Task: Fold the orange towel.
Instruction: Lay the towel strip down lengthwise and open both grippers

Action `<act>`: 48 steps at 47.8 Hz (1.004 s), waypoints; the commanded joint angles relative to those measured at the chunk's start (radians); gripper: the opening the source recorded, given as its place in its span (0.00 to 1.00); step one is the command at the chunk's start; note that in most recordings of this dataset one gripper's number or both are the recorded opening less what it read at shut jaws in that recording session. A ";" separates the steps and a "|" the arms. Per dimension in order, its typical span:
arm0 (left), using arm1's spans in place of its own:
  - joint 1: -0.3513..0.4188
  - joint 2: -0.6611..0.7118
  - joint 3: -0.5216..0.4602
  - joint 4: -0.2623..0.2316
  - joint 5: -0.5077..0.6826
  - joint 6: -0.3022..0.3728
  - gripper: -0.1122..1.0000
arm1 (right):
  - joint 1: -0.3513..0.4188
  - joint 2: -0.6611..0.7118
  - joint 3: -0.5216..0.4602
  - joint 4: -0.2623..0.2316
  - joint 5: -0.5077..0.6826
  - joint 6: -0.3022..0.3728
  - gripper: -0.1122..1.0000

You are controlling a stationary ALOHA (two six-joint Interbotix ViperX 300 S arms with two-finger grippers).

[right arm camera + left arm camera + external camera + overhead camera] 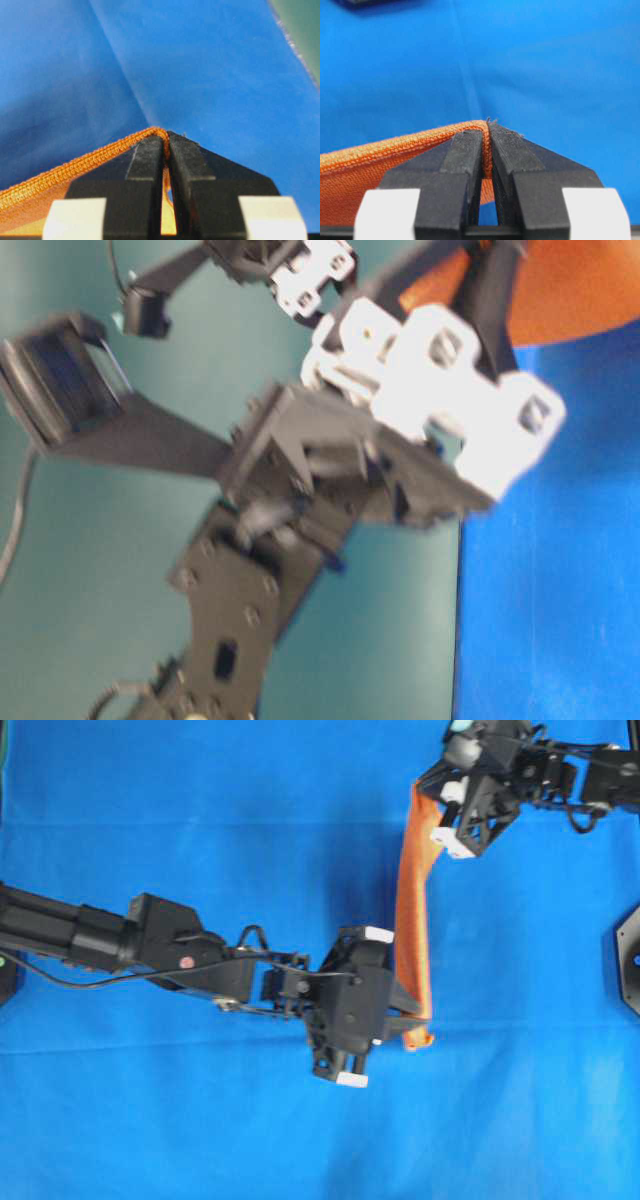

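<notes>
The orange towel point(410, 910) hangs lifted off the table as a narrow vertical band stretched between my two grippers. My left gripper point(424, 1020) is shut on its near corner; in the left wrist view the hem point(380, 155) is pinched between the black fingertips of that gripper point(487, 132). My right gripper point(433, 808) is shut on the far corner; in the right wrist view the stitched edge point(65, 172) runs into that gripper point(166, 140). The table-level view shows a patch of the towel point(570, 290) behind blurred arm parts.
A blue cloth point(200, 820) covers the whole table. A black arm base point(630, 955) sits at the right edge and a dark object point(8, 975) at the left edge. A teal wall point(80, 570) shows in the table-level view.
</notes>
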 commanded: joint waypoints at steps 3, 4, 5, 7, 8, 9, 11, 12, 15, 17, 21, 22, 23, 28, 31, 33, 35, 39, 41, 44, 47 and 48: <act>-0.087 -0.078 0.063 -0.002 -0.057 -0.026 0.12 | -0.034 0.072 -0.077 -0.008 -0.037 -0.003 0.13; -0.091 -0.086 0.084 -0.002 -0.071 -0.037 0.12 | -0.031 0.087 -0.084 -0.008 -0.043 -0.005 0.13; -0.091 -0.091 0.097 -0.002 -0.077 -0.046 0.12 | -0.029 0.103 -0.092 -0.008 -0.049 -0.005 0.13; -0.094 -0.103 0.126 -0.002 -0.091 -0.064 0.12 | -0.021 0.132 -0.110 -0.009 -0.058 -0.006 0.13; -0.095 -0.109 0.140 -0.002 -0.095 -0.072 0.12 | -0.018 0.153 -0.123 -0.011 -0.063 -0.006 0.13; -0.095 -0.114 0.153 -0.002 -0.098 -0.083 0.12 | -0.015 0.166 -0.132 -0.011 -0.067 -0.006 0.13; -0.095 -0.130 0.190 -0.002 -0.107 -0.107 0.12 | -0.008 0.190 -0.149 -0.011 -0.075 -0.006 0.13; -0.094 -0.135 0.202 -0.002 -0.112 -0.118 0.12 | -0.006 0.199 -0.158 -0.011 -0.078 -0.006 0.13; -0.094 -0.153 0.242 -0.002 -0.127 -0.146 0.12 | 0.006 0.230 -0.184 -0.011 -0.092 -0.009 0.13; -0.095 -0.163 0.264 -0.002 -0.140 -0.163 0.12 | 0.014 0.244 -0.198 -0.011 -0.100 -0.009 0.13; -0.100 -0.176 0.304 -0.002 -0.169 -0.187 0.12 | 0.026 0.264 -0.215 -0.012 -0.110 -0.012 0.13; -0.100 -0.178 0.311 -0.002 -0.175 -0.190 0.12 | 0.029 0.265 -0.216 -0.012 -0.112 -0.015 0.13; -0.101 -0.179 0.318 -0.002 -0.179 -0.193 0.12 | 0.032 0.268 -0.218 -0.014 -0.114 -0.017 0.13; -0.101 -0.179 0.336 -0.002 -0.199 -0.196 0.12 | 0.038 0.273 -0.219 -0.015 -0.126 -0.032 0.13; -0.101 -0.173 0.336 -0.002 -0.202 -0.196 0.12 | 0.040 0.273 -0.219 -0.015 -0.127 -0.035 0.13; -0.098 -0.170 0.336 -0.002 -0.202 -0.196 0.12 | 0.040 0.273 -0.219 -0.015 -0.127 -0.035 0.13; -0.097 -0.167 0.333 -0.002 -0.202 -0.196 0.12 | 0.038 0.273 -0.219 -0.015 -0.129 -0.035 0.13; -0.086 -0.160 0.331 -0.002 -0.202 -0.196 0.12 | 0.040 0.273 -0.216 -0.015 -0.129 -0.035 0.13; -0.081 -0.156 0.331 -0.002 -0.202 -0.196 0.12 | 0.040 0.273 -0.213 -0.015 -0.129 -0.035 0.13; -0.075 -0.153 0.331 -0.002 -0.202 -0.196 0.12 | 0.040 0.273 -0.212 -0.015 -0.132 -0.035 0.13; -0.072 -0.150 0.331 -0.002 -0.202 -0.196 0.12 | 0.040 0.270 -0.207 -0.015 -0.141 -0.037 0.13; -0.071 -0.150 0.331 -0.002 -0.202 -0.196 0.12 | 0.040 0.270 -0.207 -0.015 -0.146 -0.037 0.13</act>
